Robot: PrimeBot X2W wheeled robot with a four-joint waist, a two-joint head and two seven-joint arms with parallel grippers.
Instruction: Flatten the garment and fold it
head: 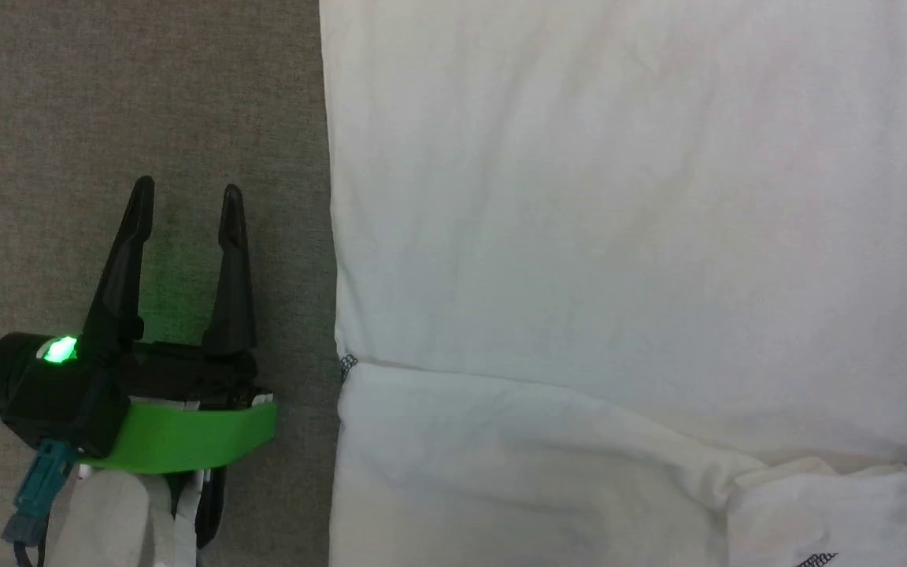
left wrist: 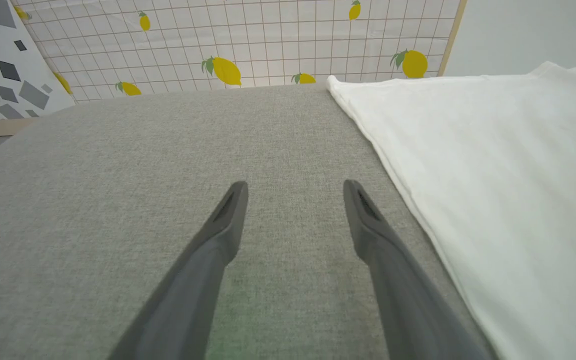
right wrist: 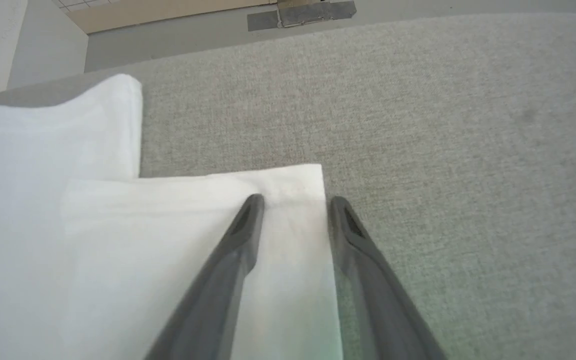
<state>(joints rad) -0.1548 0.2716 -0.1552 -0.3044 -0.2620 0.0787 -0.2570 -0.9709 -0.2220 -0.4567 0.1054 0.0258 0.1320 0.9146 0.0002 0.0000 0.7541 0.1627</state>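
Head view: the white T-shirt (head: pixel 619 197) lies spread on the grey cloth surface (head: pixel 107 94), its straight left edge running top to bottom, with a seam crossing it low down and bits of grey zigzag stitching (head: pixel 349 365) at that seam's left end and at the lower right corner. The left gripper (head: pixel 186 193) sits just left of the T-shirt's edge, clear of the fabric, its two dark fingers spread apart with nothing between them; a green band (head: pixel 186 437) wraps its wrist and a green light (head: pixel 60 349) glows on its body. Seen from the left wrist, that gripper (left wrist: pixel 294 185) is over bare grey surface with the T-shirt (left wrist: pixel 508 190) to its right, and a lemon-print grid panel (left wrist: pixel 268 40) stands beyond. Seen from the right wrist, the right gripper (right wrist: pixel 296 200) is parted too, straddling the side edge of a squared-off flap of the T-shirt (right wrist: pixel 68 225), one finger over the fabric and the other just off it.
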